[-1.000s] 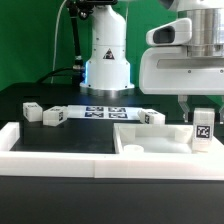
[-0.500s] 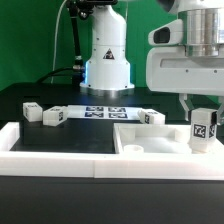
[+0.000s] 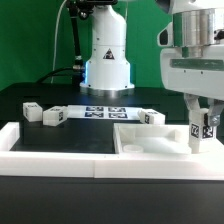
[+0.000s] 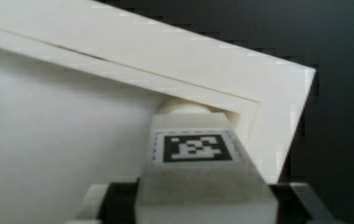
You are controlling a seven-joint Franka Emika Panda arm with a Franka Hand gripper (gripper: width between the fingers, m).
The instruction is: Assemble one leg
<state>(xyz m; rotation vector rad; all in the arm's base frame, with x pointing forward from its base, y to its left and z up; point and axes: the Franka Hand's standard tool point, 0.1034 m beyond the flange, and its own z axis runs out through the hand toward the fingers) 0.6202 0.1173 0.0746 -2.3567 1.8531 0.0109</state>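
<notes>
The leg (image 3: 201, 131) is a small white post with a black-and-white tag on its face. It stands upright over the near right corner of the large flat white plate (image 3: 150, 140) in the exterior view. My gripper (image 3: 203, 118) is shut on the leg from above, its dark fingers either side of the post. In the wrist view the leg (image 4: 197, 160) fills the space between the jaws, its tagged end near the plate's corner (image 4: 245, 90). Whether its foot touches the plate is hidden.
Three more loose white legs with tags lie on the black table: two at the exterior view's left (image 3: 32, 111) (image 3: 53, 116) and one near the middle (image 3: 152, 117). The marker board (image 3: 103, 111) lies behind. A white rim (image 3: 60, 150) bounds the front.
My gripper has turned with the leg in it. The plate and loose legs have not moved.
</notes>
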